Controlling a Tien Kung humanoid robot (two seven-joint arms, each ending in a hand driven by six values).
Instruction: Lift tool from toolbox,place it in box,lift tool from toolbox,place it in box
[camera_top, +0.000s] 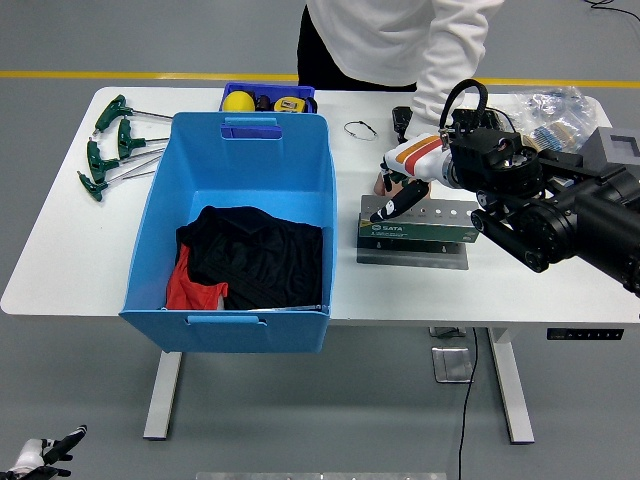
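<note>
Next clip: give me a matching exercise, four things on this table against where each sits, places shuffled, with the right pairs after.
Things:
1. blue bin
2. T-handle wrenches
3. tool holder
4. yellow ball

Places:
A. in the small blue tray at the far edge
B. under the right hand
C. at the table's far left
D. at the middle left of the table, with black and red cloth inside

Pairs: 1-D, 2-C, 3-B, 4-A
</note>
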